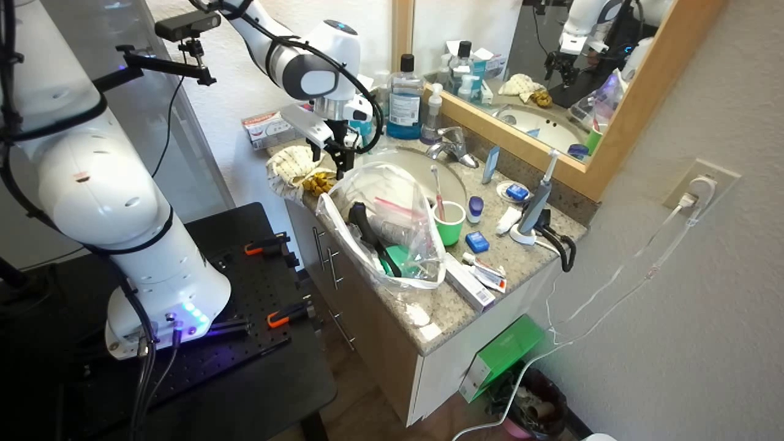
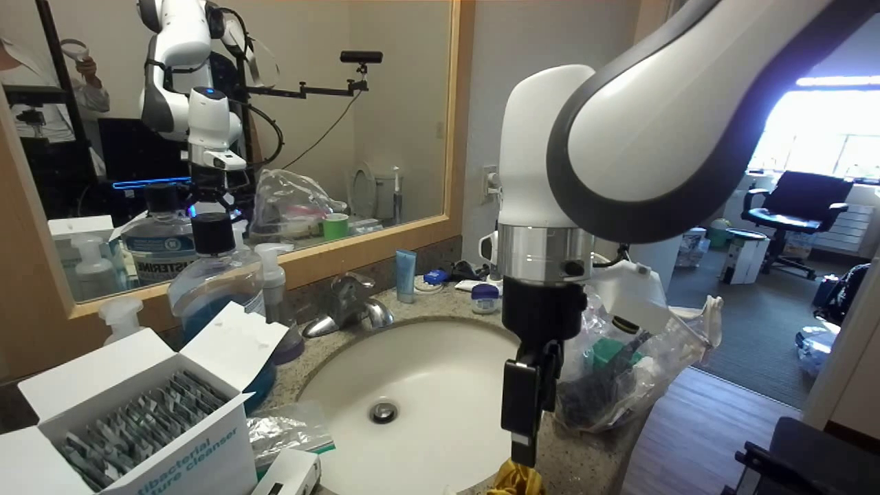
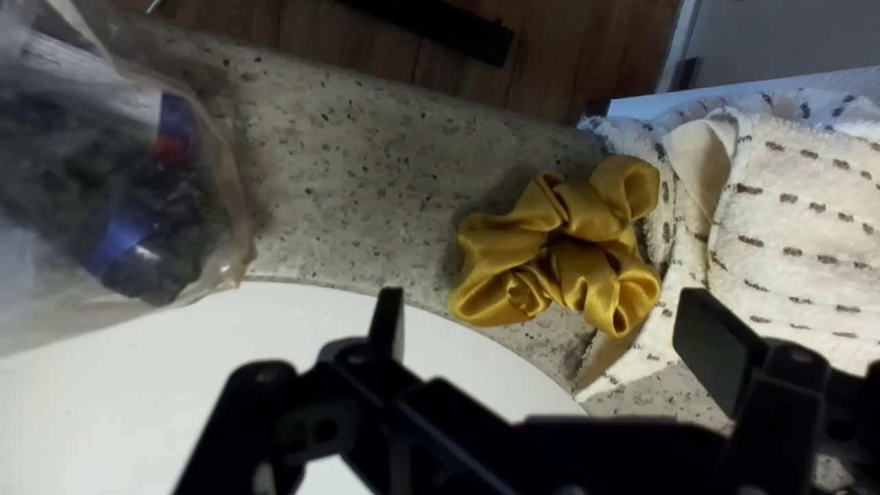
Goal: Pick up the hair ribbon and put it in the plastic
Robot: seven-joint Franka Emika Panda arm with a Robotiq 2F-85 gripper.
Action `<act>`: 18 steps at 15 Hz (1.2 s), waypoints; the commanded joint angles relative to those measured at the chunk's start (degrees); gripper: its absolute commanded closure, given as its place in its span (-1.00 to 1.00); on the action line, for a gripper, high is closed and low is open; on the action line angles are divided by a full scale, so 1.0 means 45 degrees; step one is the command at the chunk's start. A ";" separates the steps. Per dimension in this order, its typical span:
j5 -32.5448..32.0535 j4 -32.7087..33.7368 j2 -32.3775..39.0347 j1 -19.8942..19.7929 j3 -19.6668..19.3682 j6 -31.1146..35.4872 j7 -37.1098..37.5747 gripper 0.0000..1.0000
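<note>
Plastic bag point(image 3: 124, 172): leftmost in my wrist view, clear, cut off by the view's side, its dark contents too blurred for me to name. In an exterior view I make out a black handle point(image 1: 367, 229) and a green item point(image 1: 407, 257) inside, and the white rim in a wide loop.

Sink point(image 3: 117, 405): my wrist view gives me its curved rim and white bowl, the lower part hidden from me; only in an exterior view do I see the drain point(image 2: 383, 412).

Counter point(image 3: 344, 179): the bare speckled stretch to the right of the bag is my open room, a narrow one, held between the sink's rim and the straight front edge, past which dark wooden floor point(image 3: 550, 62) shows.

Pincer point(image 3: 543, 316): nothing in my grasp; I hold my fingers wide apart, the pads point(image 3: 711, 350) facing each other across the gap. In an exterior view one finger point(image 2: 520, 402) masks most of the other, so I cannot read the spread there.

Hair ribbon point(image 3: 584, 265): gold, bunched, lying on the counter past my fingertips, outside the bag and between sink and front edge. My wrist view shows its loops; in an exterior view the lower border crops it just under my fingertip point(image 2: 524, 450), and whether the two touch I cannot tell from there.

Towel point(image 3: 797, 234): cream with dark dashes, touching the ribbon's right-hand loops and ending the open room on that side; cut off at the wrist view's border.
</note>
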 commanded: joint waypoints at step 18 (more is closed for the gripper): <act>-0.0932 -0.0804 0.1100 -0.0132 0.0486 0.2175 -0.0038 -1.00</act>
